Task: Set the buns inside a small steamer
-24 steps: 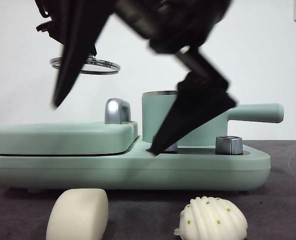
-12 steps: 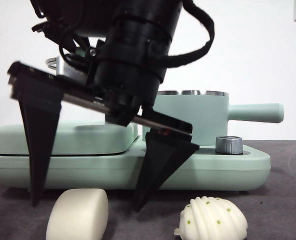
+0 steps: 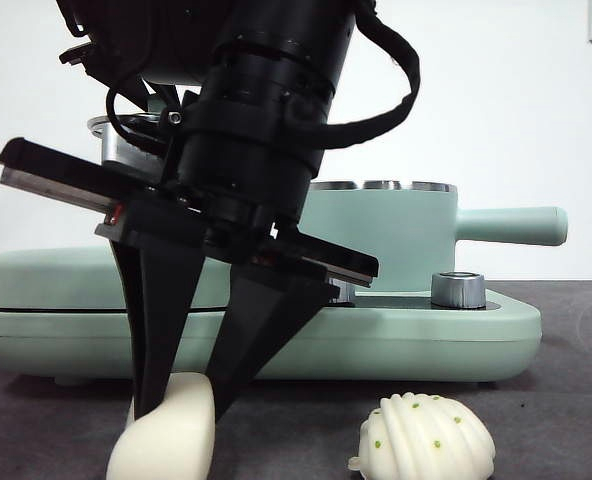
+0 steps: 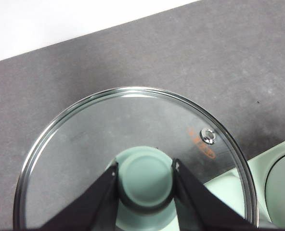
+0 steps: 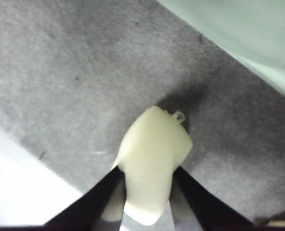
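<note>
— Buns first: where are they on your feed?

— I see the smooth loaf-shaped bun [image 3: 166, 435] at the near edge of the dark worktop [image 3: 556, 400], tilted, with my right end effector [image 3: 181, 400] clenched on it, one black jaw on each side. The right wrist view confirms it: the pale bun [image 5: 152, 163] is pinched between both jaws. The ridged bun with green dots [image 3: 426, 438] lies apart from it on the worktop, untouched.

— And the small steamer?

— The mint-green steamer [image 3: 396, 235] stands on the long green cooker base [image 3: 426, 335] behind the buns, steel rim up, its straight handle [image 3: 511, 225] pointing sideways. It has no lid on. My left end effector [image 4: 145, 178] is closed on the green knob [image 4: 145, 175] of the glass lid [image 4: 133, 144], held up in the air over the worktop.

— What blocks your view?

— The right arm fills the middle of the front view and hides much of the steamer's wall and the flat green griddle cover [image 3: 46, 275]. A steel dial [image 3: 458, 289] sits on the base beside the steamer.
</note>
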### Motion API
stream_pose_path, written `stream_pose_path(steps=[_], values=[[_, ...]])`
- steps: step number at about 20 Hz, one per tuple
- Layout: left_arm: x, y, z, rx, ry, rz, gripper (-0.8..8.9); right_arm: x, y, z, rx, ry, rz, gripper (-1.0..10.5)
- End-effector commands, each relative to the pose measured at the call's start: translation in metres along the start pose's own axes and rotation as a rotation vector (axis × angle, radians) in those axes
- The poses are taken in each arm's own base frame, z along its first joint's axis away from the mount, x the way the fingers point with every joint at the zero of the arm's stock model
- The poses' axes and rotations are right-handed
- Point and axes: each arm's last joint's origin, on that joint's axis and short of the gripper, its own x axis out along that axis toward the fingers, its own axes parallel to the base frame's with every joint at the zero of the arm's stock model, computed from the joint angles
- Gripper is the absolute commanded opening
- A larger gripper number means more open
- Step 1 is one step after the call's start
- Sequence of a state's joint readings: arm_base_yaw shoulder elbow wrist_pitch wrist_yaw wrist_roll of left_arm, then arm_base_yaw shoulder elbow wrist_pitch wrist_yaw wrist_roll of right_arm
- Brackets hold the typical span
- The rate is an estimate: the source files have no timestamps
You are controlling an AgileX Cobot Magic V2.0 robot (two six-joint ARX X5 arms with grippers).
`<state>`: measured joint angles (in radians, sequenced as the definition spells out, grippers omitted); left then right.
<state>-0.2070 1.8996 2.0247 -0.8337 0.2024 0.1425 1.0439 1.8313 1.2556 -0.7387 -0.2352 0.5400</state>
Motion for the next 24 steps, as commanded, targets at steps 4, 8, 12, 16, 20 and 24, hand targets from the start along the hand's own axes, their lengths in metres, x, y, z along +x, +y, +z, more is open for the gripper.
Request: stream_pose_path(steps=[4, 8, 12, 16, 20, 24], values=[[-0.01, 0.0, 0.012, 0.02, -0.068, 0.005, 0.19, -0.044, 0.013, 0.024, -0.024, 0.023, 0.019, 1.1], [-0.01, 0.0, 0.012, 0.021, -0.069, 0.005, 0.19, -0.102, 0.012, 0.041, -0.065, 0.001, -0.01, 1.1], [-0.01, 0.0, 0.012, 0.019, -0.067, 0.004, 0.19, -0.158, -0.012, 0.058, -0.056, -0.087, -0.063, 1.1], [-0.01, 0.0, 0.012, 0.02, -0.068, 0.005, 0.19, -0.196, -0.055, 0.073, 0.022, -0.194, -0.119, 1.1], [-0.01, 0.0, 0.013, 0.015, -0.078, 0.006, 0.19, -0.201, -0.108, 0.096, 0.115, -0.215, -0.144, 1.2], [-0.01, 0.0, 0.013, 0.015, -0.078, 0.005, 0.19, -0.177, -0.137, 0.117, 0.142, -0.187, -0.11, 1.2]])
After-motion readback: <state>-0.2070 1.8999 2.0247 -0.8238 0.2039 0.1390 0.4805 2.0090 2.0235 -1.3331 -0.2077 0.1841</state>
